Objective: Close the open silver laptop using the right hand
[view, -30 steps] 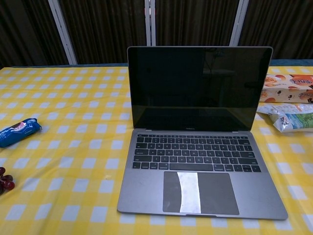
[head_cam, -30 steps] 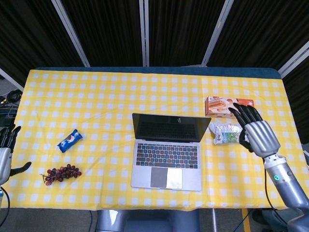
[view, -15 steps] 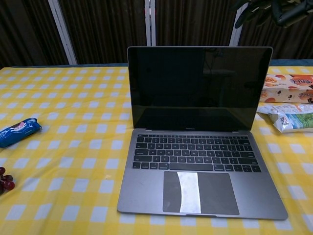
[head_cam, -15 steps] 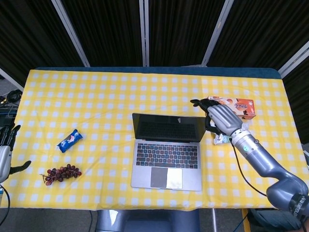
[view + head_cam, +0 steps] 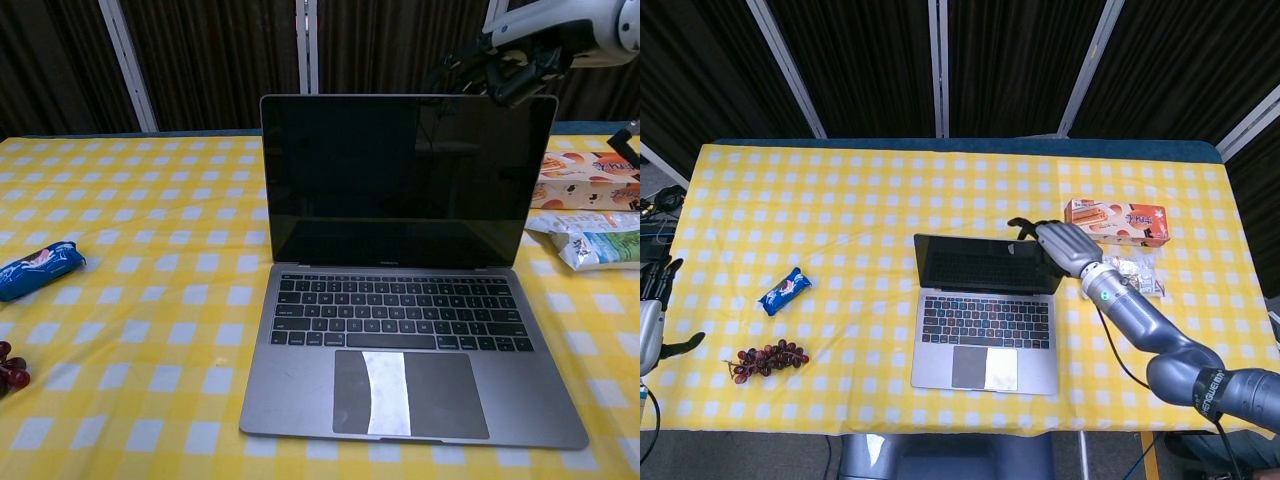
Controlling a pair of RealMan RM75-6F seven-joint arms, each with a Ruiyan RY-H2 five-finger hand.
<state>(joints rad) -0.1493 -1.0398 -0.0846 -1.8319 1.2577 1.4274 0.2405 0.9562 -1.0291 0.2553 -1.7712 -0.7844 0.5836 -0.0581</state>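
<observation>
1. Head view: the right hand (image 5: 1058,244), fingers partly closed and holding nothing, has swung in from the table's right edge to the lid's top right corner.
2. The open silver laptop (image 5: 986,318) sits mid-table near the front edge; closing can begin.

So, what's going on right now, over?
Right hand at the top edge of the laptop lid, contact unclear, holding nothing. Left hand idle at the table's edge. Laptop open, screen upright. Nothing on the keyboard.
</observation>
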